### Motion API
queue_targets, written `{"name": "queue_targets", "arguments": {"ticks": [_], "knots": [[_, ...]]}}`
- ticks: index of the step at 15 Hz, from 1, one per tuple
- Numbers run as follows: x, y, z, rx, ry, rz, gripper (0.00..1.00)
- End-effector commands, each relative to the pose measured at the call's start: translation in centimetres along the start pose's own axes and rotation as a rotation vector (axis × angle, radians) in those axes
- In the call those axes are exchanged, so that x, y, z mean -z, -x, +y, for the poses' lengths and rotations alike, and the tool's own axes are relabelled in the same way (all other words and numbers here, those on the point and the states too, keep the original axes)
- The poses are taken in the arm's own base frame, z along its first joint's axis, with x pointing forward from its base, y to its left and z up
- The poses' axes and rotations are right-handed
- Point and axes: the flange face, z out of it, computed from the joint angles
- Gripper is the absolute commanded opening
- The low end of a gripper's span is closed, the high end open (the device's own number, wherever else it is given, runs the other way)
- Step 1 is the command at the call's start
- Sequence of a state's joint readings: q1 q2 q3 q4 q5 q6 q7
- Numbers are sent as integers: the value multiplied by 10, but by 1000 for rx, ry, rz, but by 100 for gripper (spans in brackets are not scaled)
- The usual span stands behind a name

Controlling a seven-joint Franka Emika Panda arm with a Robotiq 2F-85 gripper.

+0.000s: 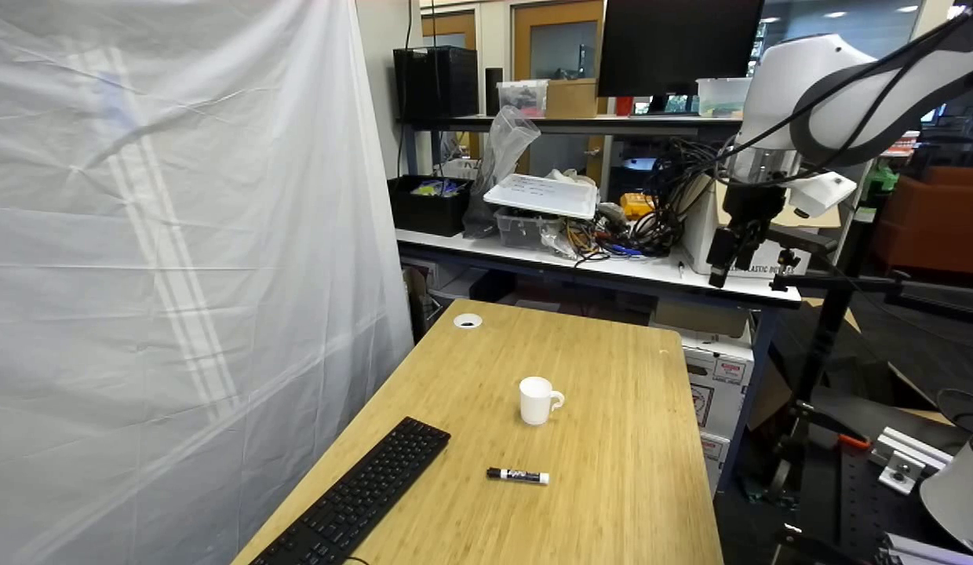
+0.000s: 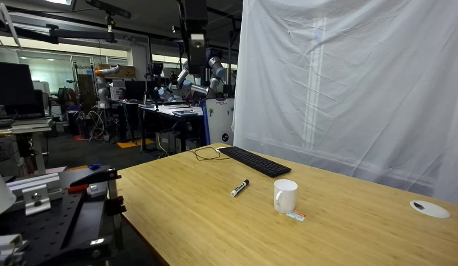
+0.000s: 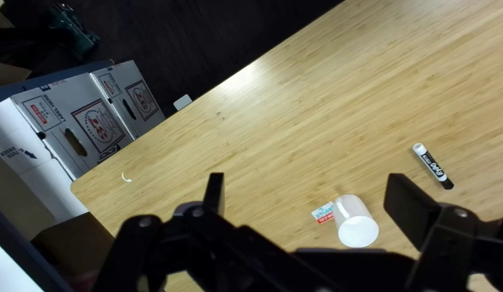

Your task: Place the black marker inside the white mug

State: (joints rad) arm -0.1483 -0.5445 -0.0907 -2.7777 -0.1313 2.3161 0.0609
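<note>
Hand [image 3: 304, 182] spread wide, nothing in grasp. Black marker [image 1: 518, 475] lies on surface [image 1: 620, 479], near upright white mug [image 1: 534, 402]. Off-centre pinch could roll thin marker away; carrying it in crosswise, not end-down, could snag and tip mug, probably light.

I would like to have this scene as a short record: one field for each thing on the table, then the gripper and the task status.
White mug: upright on the wooden table
Black marker: lying flat, apart from the white mug
Keyboard: along the table's curtain side
Label: at the mug's base
White disc: flat, with dark spot
Gripper: open, holding nothing, raised clear of mug and marker
Task status: marker not yet inside mug
</note>
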Motion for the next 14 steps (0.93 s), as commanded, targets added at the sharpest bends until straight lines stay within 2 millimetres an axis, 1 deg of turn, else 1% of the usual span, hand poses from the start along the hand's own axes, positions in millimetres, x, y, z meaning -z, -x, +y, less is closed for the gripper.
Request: {"name": "queue_targets", "arguments": {"ticks": [1, 2, 4, 6, 8, 9, 10, 12, 14], "knots": [[-29, -23, -53, 47, -2, -24, 100], [-41, -29, -76, 74, -2, -29, 100], [-66, -39, -114, 126, -1, -44, 100], [-93, -51, -148, 174, 5, -66, 100], [-120, -64, -177, 224, 14, -87, 100], [-137, -75, -184, 244, 22, -104, 100], [-149, -85, -192, 266, 31, -119, 100], [-183, -111, -200, 294, 56, -155, 100], [-220, -138, -204, 314, 76, -191, 100]]}}
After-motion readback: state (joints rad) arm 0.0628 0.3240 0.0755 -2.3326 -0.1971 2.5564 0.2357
